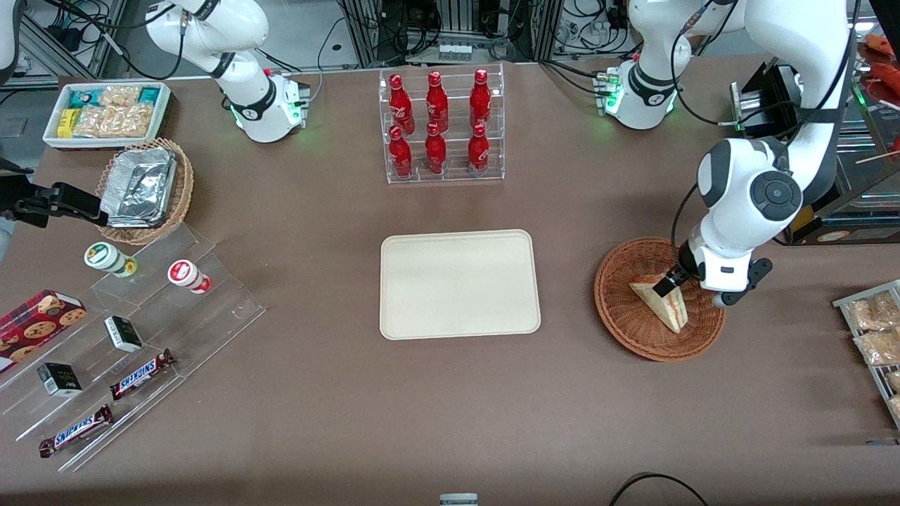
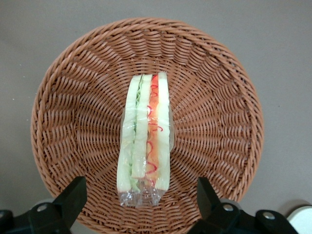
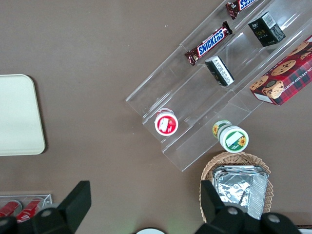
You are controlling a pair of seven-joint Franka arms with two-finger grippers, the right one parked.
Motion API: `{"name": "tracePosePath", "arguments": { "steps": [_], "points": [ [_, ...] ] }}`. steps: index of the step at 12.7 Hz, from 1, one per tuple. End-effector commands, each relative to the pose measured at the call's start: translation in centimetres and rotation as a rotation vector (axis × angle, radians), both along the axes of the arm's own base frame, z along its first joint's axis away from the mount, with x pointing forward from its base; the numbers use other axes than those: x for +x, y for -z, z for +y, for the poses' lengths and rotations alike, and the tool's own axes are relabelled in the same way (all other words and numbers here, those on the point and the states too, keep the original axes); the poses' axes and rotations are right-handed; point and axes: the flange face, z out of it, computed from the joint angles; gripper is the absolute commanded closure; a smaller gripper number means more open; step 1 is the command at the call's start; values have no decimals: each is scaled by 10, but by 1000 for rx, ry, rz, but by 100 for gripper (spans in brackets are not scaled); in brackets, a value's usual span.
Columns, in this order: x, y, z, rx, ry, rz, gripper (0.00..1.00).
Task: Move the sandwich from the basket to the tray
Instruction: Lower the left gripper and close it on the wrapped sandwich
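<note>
The sandwich [image 1: 666, 307] [image 2: 145, 136], a wrapped wedge of pale bread with green and red filling, stands on edge in the reddish-brown wicker basket [image 1: 619, 313] [image 2: 63, 112] toward the working arm's end of the table. My left gripper [image 1: 668, 284] [image 2: 139, 197] hangs open just above the basket. Its black fingers [image 2: 73, 195] straddle the sandwich's wrapped end with wide gaps on both sides, touching nothing. The cream tray [image 1: 460, 284] [image 3: 17, 114] lies bare at the table's middle, beside the basket.
A clear rack of red bottles [image 1: 441, 126] stands farther from the front camera than the tray. Toward the parked arm's end are a foil-lined tan basket [image 1: 144, 190], a white snack bin [image 1: 105, 112] and acrylic steps with snack bars [image 1: 140, 372]. Packets [image 1: 872, 330] lie at the working arm's edge.
</note>
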Motion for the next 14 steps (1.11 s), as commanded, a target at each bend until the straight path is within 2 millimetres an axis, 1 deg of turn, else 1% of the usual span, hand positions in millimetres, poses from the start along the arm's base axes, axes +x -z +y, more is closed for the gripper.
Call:
{"name": "tracePosePath", "arguments": {
  "steps": [1, 4, 6, 8, 9, 10, 11, 12, 13, 14],
  "points": [
    [4, 12, -2, -3, -30, -17, 0],
    [7, 34, -4, -8, -61, -25, 0],
    [7, 40, -3, -16, -73, -17, 0],
    [5, 54, -2, -28, -95, 10, 0],
    [5, 57, -1, -29, -97, 15, 2],
    [4, 58, -2, -29, -96, 19, 37],
    [4, 56, -2, -28, -92, 24, 81],
    [3, 55, -2, -27, -78, 27, 100],
    [3, 55, -2, -24, -70, 40, 100],
    [4, 50, -2, -20, -43, 48, 100]
  ]
}}
